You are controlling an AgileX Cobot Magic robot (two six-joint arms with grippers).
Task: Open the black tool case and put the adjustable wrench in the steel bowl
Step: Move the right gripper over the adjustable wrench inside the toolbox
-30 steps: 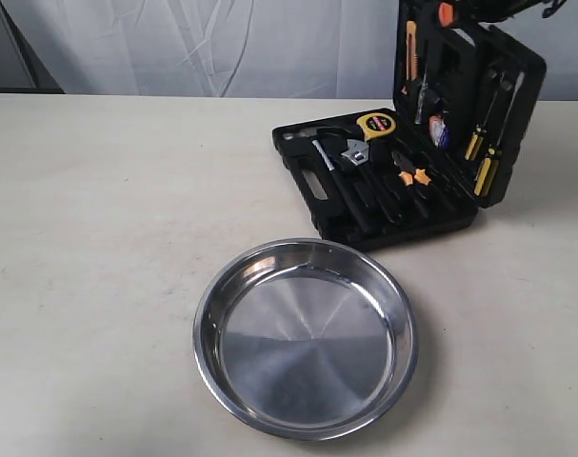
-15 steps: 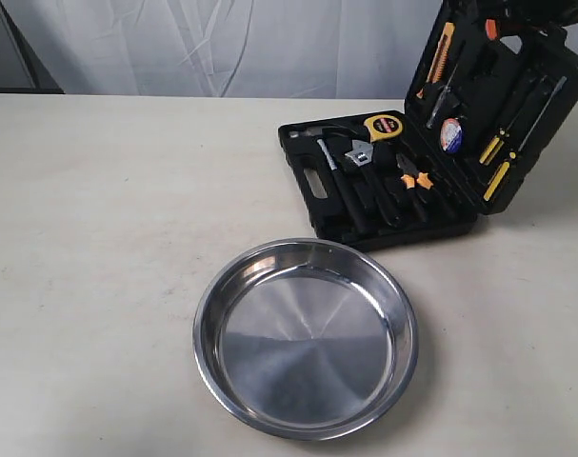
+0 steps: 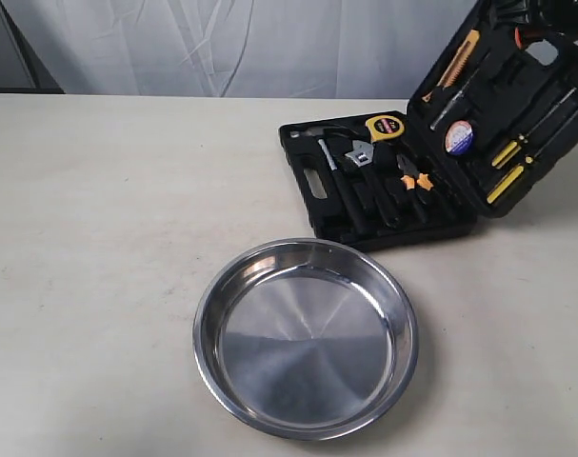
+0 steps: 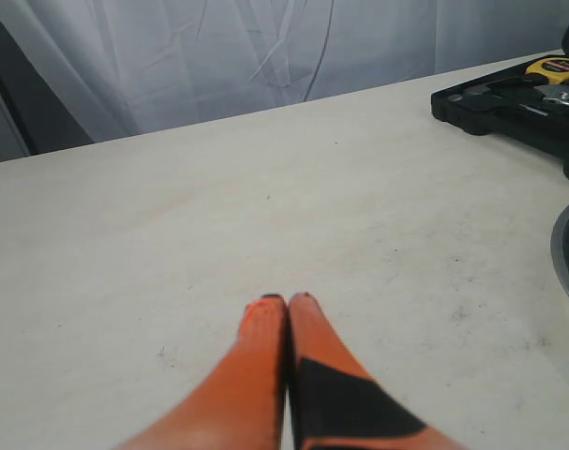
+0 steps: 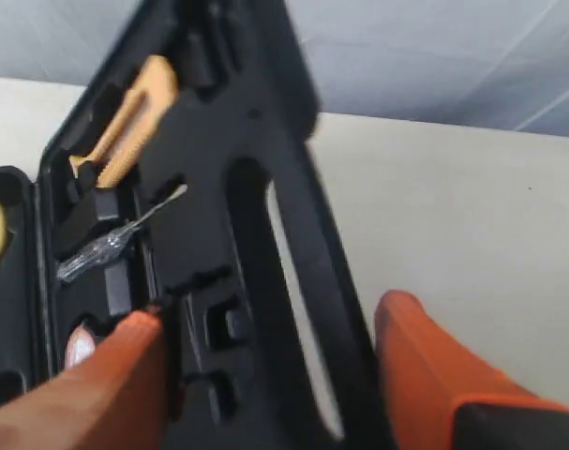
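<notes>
Exterior view: lid-opening step, right end effector spread astride the black tool case lid; adjustable wrench pickup's next, left end effector closed, empty.

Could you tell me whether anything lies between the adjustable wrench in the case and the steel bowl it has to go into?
Nothing visible does. The adjustable wrench lies exposed in the open black tool case, and only the case's front edge and bare table separate it from the empty steel bowl.

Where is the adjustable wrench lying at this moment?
In the exterior view, the adjustable wrench lies in the base of the open black tool case, right of centre, between the hammer and the orange-handled pliers.
</notes>
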